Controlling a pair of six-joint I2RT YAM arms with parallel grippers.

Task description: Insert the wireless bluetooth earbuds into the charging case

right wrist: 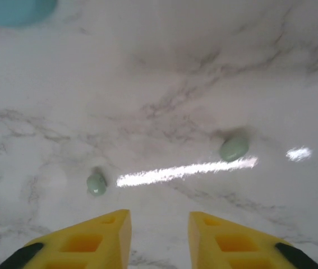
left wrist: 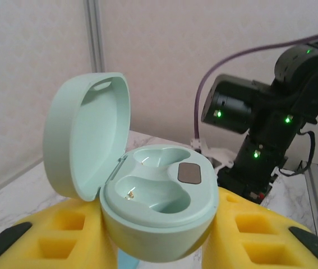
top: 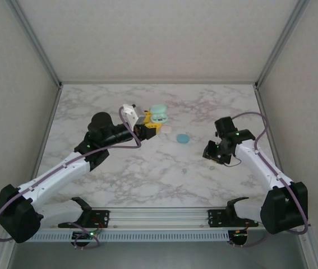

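My left gripper [left wrist: 159, 235] is shut on a pale green charging case [left wrist: 159, 196], its yellow fingers [left wrist: 259, 235] pressed to both sides. The case lid [left wrist: 86, 140] stands open and both wells are empty. From above, that case [top: 159, 114] is held over the table's middle back by the left gripper [top: 147, 124]. Two pale green earbuds lie on the marble ahead of my right gripper [right wrist: 159, 218]: one [right wrist: 96, 184] to its left, one [right wrist: 234, 148] farther off to the right. The right gripper [top: 210, 152] is open with nothing between its fingers.
A round light blue case [top: 183, 138] lies shut on the marble table [top: 147, 179] between the arms; its edge [right wrist: 13, 8] shows in the right wrist view. A small bit [top: 185, 170] lies nearer the front. The right arm [left wrist: 271, 123] stands to the right of the held case.
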